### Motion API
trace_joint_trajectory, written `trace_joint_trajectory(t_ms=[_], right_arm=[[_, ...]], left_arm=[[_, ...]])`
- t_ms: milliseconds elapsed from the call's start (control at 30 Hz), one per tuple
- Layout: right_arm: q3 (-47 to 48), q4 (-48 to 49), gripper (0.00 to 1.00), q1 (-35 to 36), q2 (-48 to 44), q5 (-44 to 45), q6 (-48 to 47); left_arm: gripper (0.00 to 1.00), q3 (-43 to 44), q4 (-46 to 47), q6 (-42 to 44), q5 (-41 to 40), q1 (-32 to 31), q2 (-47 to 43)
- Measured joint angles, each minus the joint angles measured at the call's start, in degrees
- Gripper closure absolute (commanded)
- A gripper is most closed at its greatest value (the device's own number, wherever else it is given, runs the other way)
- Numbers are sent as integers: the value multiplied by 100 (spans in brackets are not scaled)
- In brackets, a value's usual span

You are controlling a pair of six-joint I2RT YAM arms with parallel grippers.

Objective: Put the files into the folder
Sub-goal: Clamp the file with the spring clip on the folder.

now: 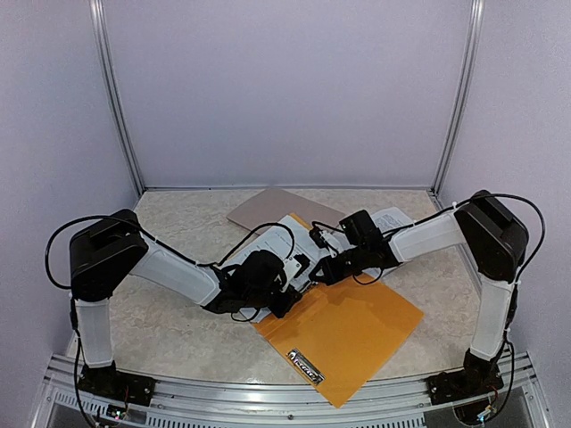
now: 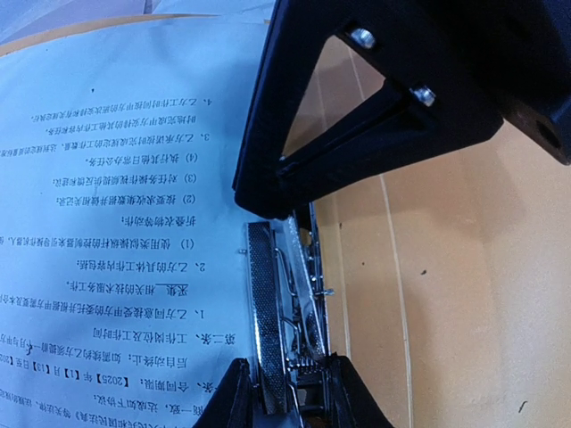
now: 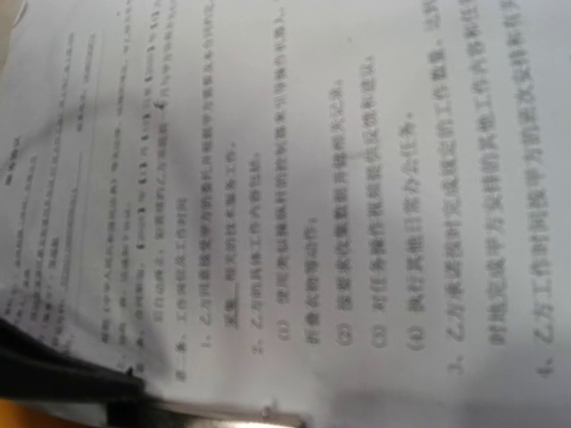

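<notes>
Files (image 2: 116,223) lie on opened orange folder (image 2: 428,294) mid-tabletop (image 1: 178,330), left claw (image 2: 294,397) seemingly pinching its metal clip (image 2: 268,303), likely so sheets slip under; right claw (image 1: 318,269) steadies the paper, grip state can't tell.

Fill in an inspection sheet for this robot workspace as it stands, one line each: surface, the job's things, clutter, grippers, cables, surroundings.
Surface: pale mottled table; no spills seen.
Job's things: orange folder lies flat near the front; the printed files overlap its far corner, with one sheet's edge at the folder's metal clip.
Clutter: grey-brown clipboard at the back, beside the files.
Grippers: left gripper has its fingers either side of the metal clip; right gripper is low over the files; the left is part shut; open or shut cannot be told for the right.
Cables: black cables loop off both arms, one above the files.
Surroundings: plain pale walls; metal rail along the near edge.
</notes>
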Motion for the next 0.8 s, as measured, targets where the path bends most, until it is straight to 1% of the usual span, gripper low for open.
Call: trace_joint_trajectory(t_ms=[800], right_arm=[[-841, 1226, 100, -22, -116, 44, 177]], left_arm=[[76, 0, 2, 2, -101, -35, 0]])
